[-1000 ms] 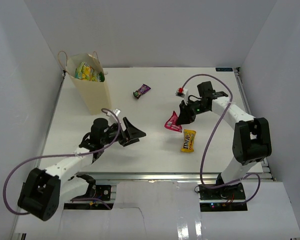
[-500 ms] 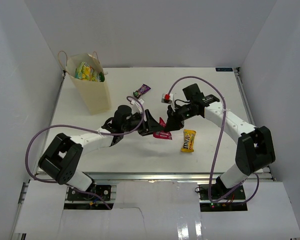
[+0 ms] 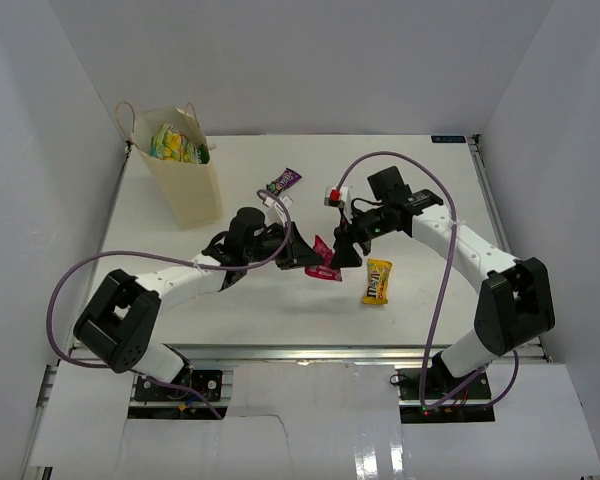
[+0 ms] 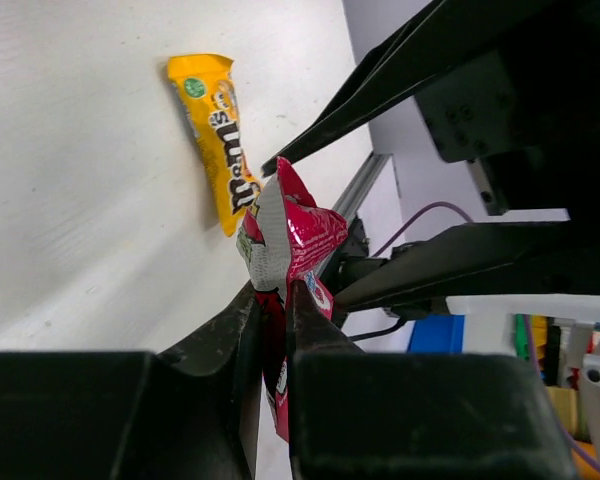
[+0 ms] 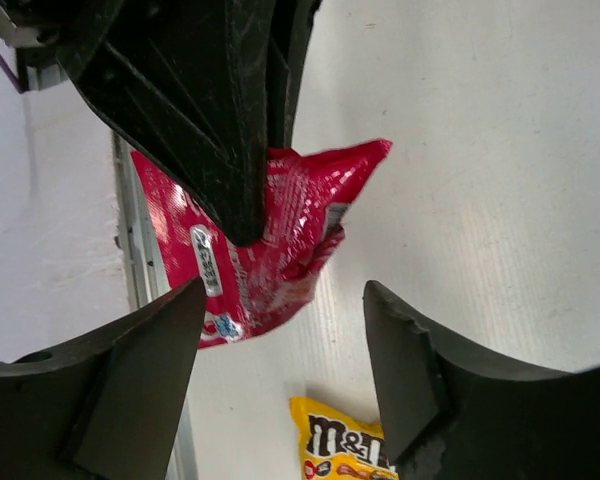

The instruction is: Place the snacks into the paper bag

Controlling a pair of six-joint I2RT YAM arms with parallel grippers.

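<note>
Left claw (image 4: 273, 300) pinches the red-pink packet (image 4: 302, 232), right claw (image 5: 285, 305) parted

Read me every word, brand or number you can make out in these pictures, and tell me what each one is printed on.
"m&m's": on the yellow packet.
Red-pink packet, clamped in the left hand: small print, too blurred to read.
Dark purple packet: lettering too small to read.
Green-yellow packets in the paper bag: too small to read.
</note>
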